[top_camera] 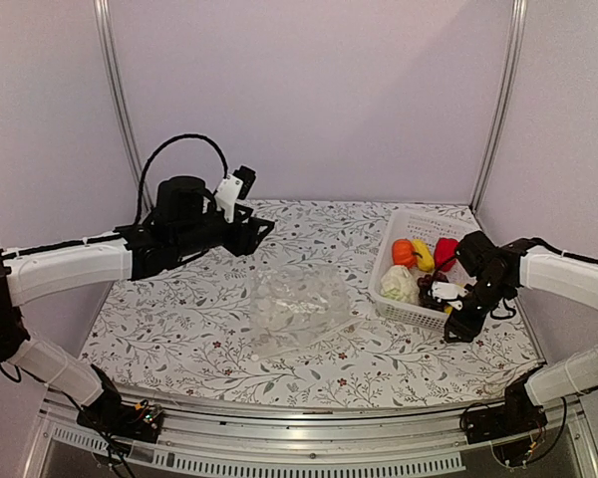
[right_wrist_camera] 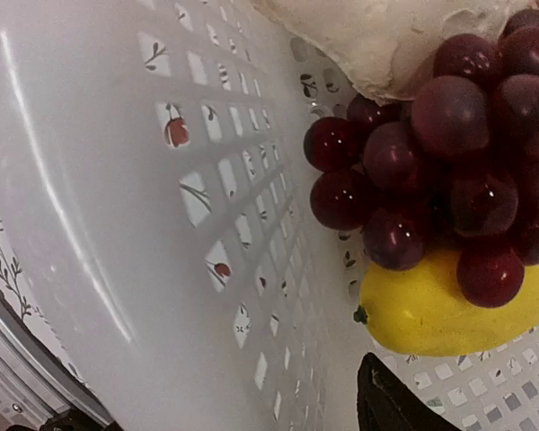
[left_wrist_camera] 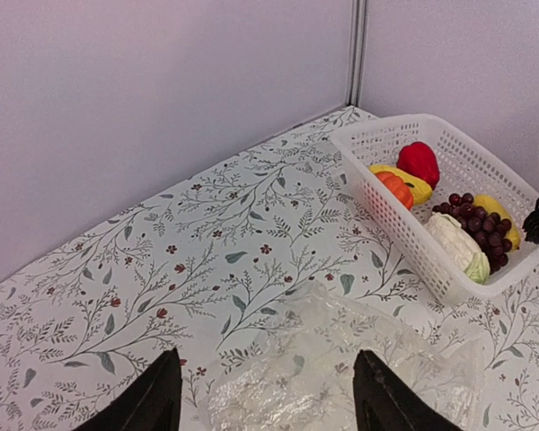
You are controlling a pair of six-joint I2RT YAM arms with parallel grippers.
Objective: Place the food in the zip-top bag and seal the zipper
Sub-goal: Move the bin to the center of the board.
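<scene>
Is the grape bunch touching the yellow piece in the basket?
Touching. The right wrist view shows the grape bunch resting directly on the yellow piece, with its lowest grapes pressed against the yellow surface and no gap.

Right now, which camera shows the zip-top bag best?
Top external: it shows the whole zip-top bag, with every edge in frame. Left wrist catches only the bag's far part; the rest is cut off by the bottom of the picture. Right wrist shows none of it, only the inside of the basket.

table (top_camera: 179, 324): floral print | zip-top bag (top_camera: 297, 307) flat, ctr | white basket (top_camera: 409, 315) rt, beside bag
</scene>
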